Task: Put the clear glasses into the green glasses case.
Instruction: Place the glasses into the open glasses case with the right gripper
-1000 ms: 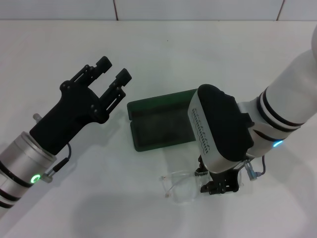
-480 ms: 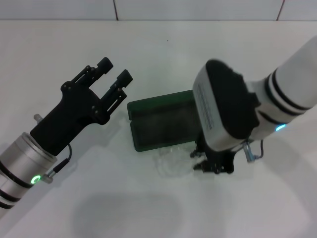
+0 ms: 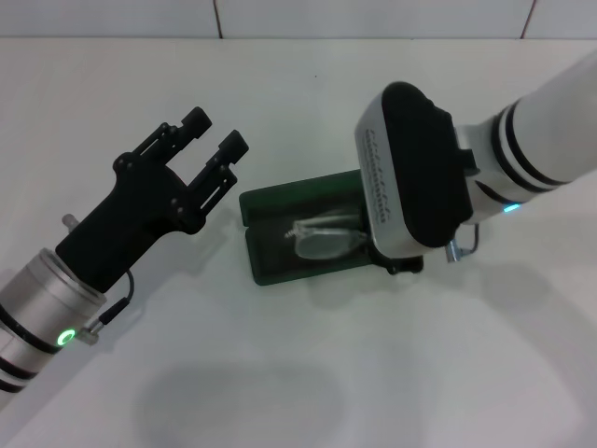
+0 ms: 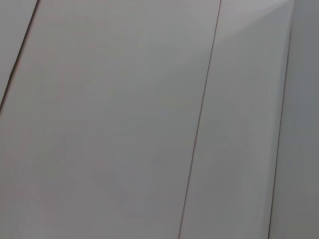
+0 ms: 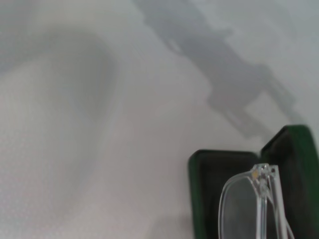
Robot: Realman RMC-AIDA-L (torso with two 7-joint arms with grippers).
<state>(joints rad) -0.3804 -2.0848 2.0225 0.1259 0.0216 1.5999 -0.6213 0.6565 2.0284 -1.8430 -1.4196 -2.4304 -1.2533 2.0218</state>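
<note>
The green glasses case (image 3: 268,267) lies open at the middle of the table, its lid (image 3: 298,194) folded back on the far side. The clear glasses (image 3: 322,237) hang over the case's dark lining, carried by my right gripper (image 3: 397,265), whose fingers are mostly hidden under the white wrist housing at the case's right end. In the right wrist view, one clear lens (image 5: 249,206) sits just above the corner of the open case (image 5: 207,167). My left gripper (image 3: 215,133) is raised to the left of the case, open and holding nothing.
The white tabletop (image 3: 298,373) stretches all around the case. A tiled wall edge (image 3: 280,37) runs along the back. The left wrist view shows only pale panels (image 4: 149,119).
My right gripper has lifted the clear glasses from the table in front of the case and brought them back over the open case. The left arm has not moved.
</note>
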